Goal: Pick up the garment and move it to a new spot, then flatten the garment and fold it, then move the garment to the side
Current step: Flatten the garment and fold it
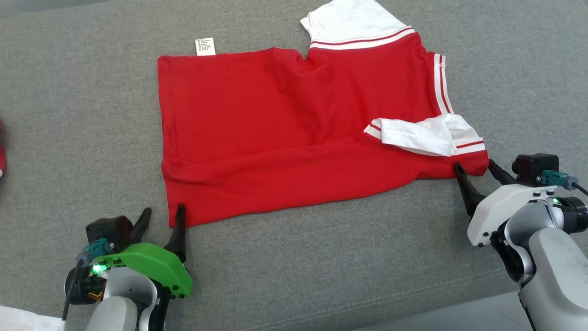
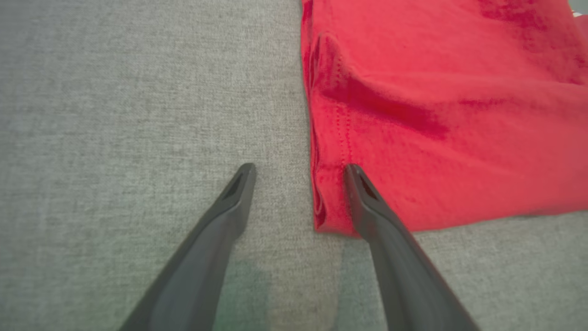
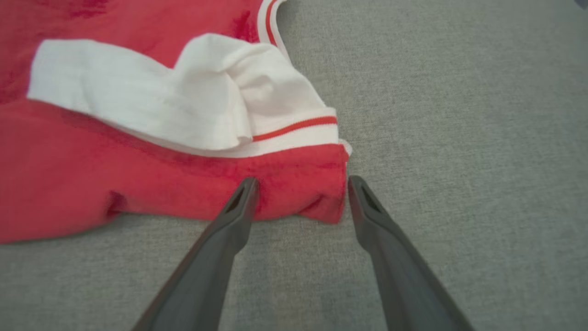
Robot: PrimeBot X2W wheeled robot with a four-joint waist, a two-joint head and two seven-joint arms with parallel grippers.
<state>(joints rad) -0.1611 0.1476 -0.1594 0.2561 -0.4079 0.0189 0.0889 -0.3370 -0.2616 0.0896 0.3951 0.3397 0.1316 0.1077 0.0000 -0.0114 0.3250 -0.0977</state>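
Both grabs could slip. The left end effector (image 1: 164, 209) is spread wide and holds nothing. One finger sits over the near hem corner of the shirt (image 1: 285, 133) and the other over bare bench (image 1: 321, 266), so closing may catch only a sliver of cloth or a single layer. The right end effector (image 1: 474, 164), equally wide and empty, straddles the near corner beside the folded sleeve (image 1: 418, 135); an uneven lift would likely shake that sleeve loose. The shirt is red with white, red-striped sleeves. It lies mid-bench, mostly flat, with shallow wrinkles near the hem.
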